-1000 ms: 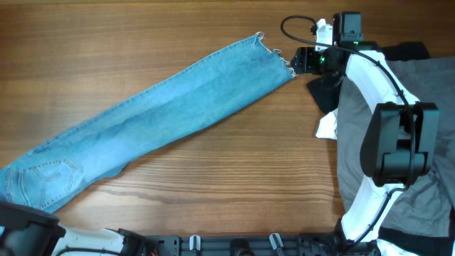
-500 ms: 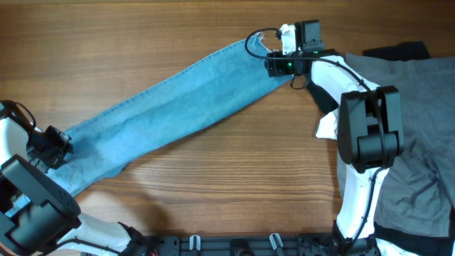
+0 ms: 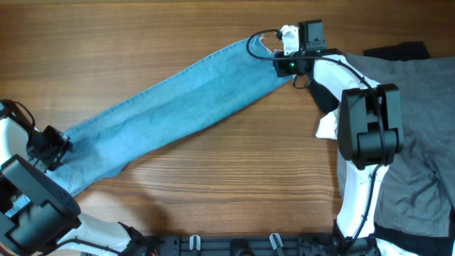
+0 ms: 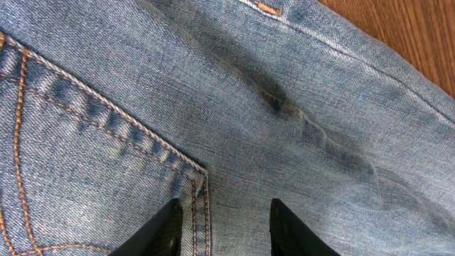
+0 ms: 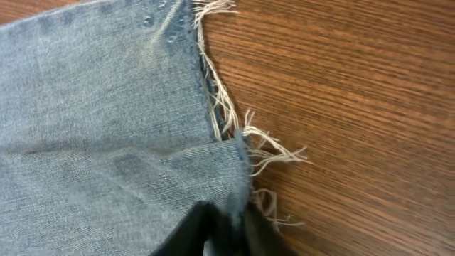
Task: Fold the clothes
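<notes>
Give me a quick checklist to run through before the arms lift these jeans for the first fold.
1. Left gripper at the waist end of the jeans: ok, it is by the back pocket.
2. Left gripper holding denim: not ok, it is open with nothing pinched.
3. Right gripper at the frayed hem: ok.
4. Right gripper's hold on the hem: cannot tell. The fingers are close together, but any cloth between them is hidden.
5. Jeans laid out: ok, stretched in one long strip on the table.
6. Grey trousers apart from the jeans: ok.
</notes>
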`<action>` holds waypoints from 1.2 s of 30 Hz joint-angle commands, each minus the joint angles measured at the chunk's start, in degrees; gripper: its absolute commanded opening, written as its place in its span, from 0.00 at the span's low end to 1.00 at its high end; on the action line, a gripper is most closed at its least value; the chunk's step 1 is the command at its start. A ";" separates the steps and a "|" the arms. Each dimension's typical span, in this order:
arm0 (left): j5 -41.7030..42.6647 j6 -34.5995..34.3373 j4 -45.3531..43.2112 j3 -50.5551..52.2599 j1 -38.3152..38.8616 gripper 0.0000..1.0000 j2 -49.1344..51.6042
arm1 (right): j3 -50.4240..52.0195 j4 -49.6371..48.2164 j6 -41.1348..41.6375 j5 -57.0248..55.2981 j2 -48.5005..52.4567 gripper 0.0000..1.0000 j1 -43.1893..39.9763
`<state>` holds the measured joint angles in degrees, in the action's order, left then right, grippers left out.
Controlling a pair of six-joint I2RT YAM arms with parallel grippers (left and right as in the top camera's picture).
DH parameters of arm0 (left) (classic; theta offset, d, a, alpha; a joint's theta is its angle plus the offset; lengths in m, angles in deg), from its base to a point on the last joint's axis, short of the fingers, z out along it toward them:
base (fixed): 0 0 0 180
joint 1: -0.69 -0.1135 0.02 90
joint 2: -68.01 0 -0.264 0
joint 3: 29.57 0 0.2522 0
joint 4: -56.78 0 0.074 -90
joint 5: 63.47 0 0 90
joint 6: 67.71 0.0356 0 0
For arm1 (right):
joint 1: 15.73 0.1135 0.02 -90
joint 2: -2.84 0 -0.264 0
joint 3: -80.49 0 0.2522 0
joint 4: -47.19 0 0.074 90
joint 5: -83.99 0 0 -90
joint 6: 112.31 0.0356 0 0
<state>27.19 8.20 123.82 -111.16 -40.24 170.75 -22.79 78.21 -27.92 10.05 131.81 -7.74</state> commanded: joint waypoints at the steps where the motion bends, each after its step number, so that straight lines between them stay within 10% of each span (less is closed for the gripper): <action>1: -0.76 -0.28 -0.20 0.35 -0.17 0.40 -0.63 | -0.66 -0.59 -0.37 0.92 -9.66 0.04 -0.20; 16: -0.72 -0.31 -1.68 0.35 -0.17 0.41 -0.63 | -0.59 -14.95 10.80 8.39 -7.17 0.05 0.11; 17: -0.72 -0.31 -1.66 0.35 -0.17 0.42 -0.63 | -0.59 -15.26 12.15 8.39 -5.55 0.09 0.20; 18: -0.52 -0.28 -1.66 0.35 -0.17 0.42 -0.63 | -0.59 -15.13 12.17 8.41 -4.31 0.54 0.22; 19: -0.24 -0.31 -1.68 0.35 -0.17 0.42 -0.63 | -0.59 -14.43 11.32 8.37 -3.69 0.72 0.20; 21: -0.11 -0.31 -1.68 0.35 -0.17 0.45 -0.63 | -0.59 -11.43 7.69 5.46 -4.13 0.83 -0.55; 31: -0.07 1.20 -0.02 -3.58 -1.46 0.48 -2.25 | -0.59 2.21 2.86 14.32 -4.46 0.78 -6.51; 36: 4.98 -0.50 2.40 -5.90 -7.41 0.52 -5.57 | -0.59 -4.74 2.56 1.57 -1.18 0.79 -2.08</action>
<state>27.41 8.24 125.43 -115.97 -44.28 167.34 -22.94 76.28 -24.16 18.86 127.53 -11.65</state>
